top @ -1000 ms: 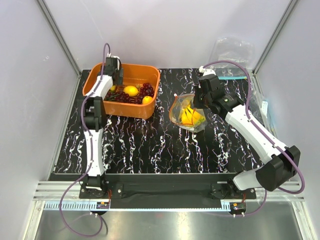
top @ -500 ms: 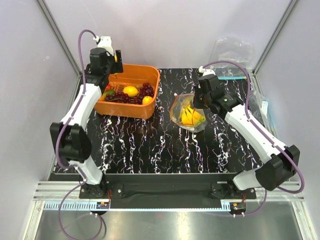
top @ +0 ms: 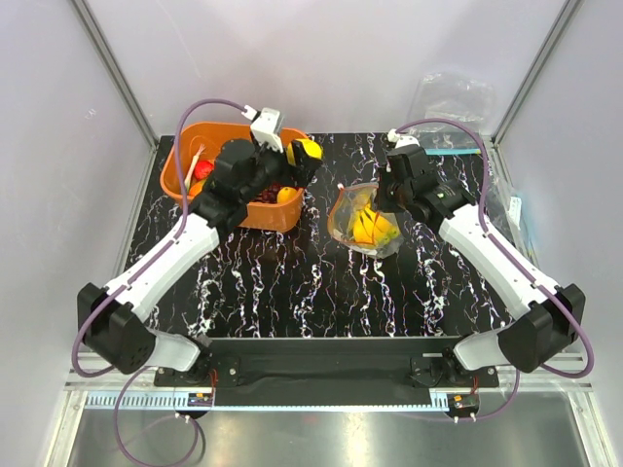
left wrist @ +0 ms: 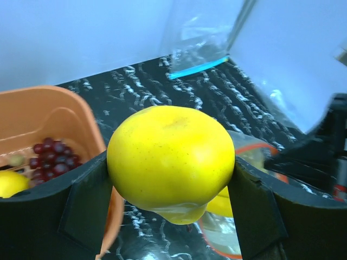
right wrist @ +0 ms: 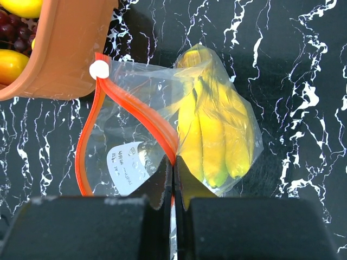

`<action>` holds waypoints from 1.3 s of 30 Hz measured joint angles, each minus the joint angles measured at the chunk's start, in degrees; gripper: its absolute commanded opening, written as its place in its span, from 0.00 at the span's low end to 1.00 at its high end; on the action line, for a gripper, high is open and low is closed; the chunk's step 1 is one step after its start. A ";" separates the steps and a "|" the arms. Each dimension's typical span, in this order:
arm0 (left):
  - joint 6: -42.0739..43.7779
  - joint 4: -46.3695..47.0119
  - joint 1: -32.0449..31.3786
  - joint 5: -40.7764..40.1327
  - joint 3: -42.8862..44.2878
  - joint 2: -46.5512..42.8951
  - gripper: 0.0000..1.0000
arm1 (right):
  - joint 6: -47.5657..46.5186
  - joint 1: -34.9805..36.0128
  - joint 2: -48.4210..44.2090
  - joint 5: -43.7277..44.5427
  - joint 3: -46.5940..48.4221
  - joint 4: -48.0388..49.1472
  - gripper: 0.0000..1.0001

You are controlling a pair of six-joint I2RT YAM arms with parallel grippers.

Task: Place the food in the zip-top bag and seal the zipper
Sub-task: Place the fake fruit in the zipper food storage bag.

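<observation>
My left gripper (top: 298, 156) is shut on a yellow lemon (left wrist: 171, 154) and holds it in the air by the basket's right end, left of the bag; the lemon also shows in the top view (top: 308, 151). The clear zip-top bag (top: 363, 222) lies mid-table with the yellow banana bunch (right wrist: 214, 135) inside. Its red-orange zipper (right wrist: 133, 105) stands open in a loop. My right gripper (right wrist: 173, 170) is shut on the zipper edge, holding the mouth up. Purple grapes (left wrist: 51, 154) and another lemon (top: 286, 195) lie in the basket.
The orange basket (top: 180, 161) stands at the back left. Clear bags with a teal-blue strip (top: 453, 107) lie at the back right, also seen in the left wrist view (left wrist: 198, 67). The black marbled mat (top: 292, 282) ends at a metal rail near the arm bases.
My left arm has lifted out of the basket and swung right toward the bag, now with a lemon in its jaws. My right gripper and the bag have stayed put.
</observation>
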 measured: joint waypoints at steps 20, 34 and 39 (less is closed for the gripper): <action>-4.55 20.50 -12.81 -2.32 -14.14 -2.82 0.56 | 4.57 -0.02 -1.29 -4.50 0.02 -1.05 0.00; -4.02 23.28 -16.90 -4.68 -17.77 4.46 0.89 | 6.16 -0.09 -1.53 -4.57 0.02 -1.03 0.00; -3.91 19.61 -17.75 -4.81 -17.57 6.05 0.99 | 6.29 -0.13 -2.36 -4.55 0.02 -1.03 0.00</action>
